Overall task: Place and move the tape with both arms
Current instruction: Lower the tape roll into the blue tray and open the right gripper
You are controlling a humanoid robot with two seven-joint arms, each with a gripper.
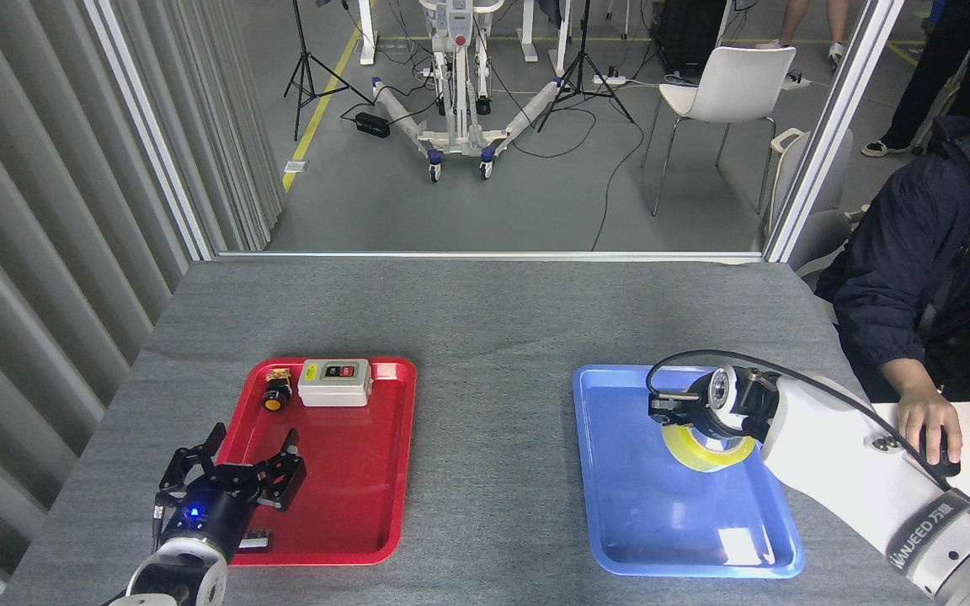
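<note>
The tape [708, 454], a yellow translucent roll, lies nearly flat over the blue tray [620, 471], in its far right part. My right gripper [698, 423] points straight down onto the roll and covers its top and core. The roll stays with it, so it looks shut on the tape, though its fingertips are hidden under the wrist. My left gripper [253, 439] stands open and empty with a blue light showing, over the near left edge of the red tray [367, 471].
At the red tray's far end sit a white switch box [334, 382] and a small yellow-capped push button [275, 396]. A seated person's hand [927, 421] rests on a mouse at the right table edge. Corrugated wall panels stand along the left side.
</note>
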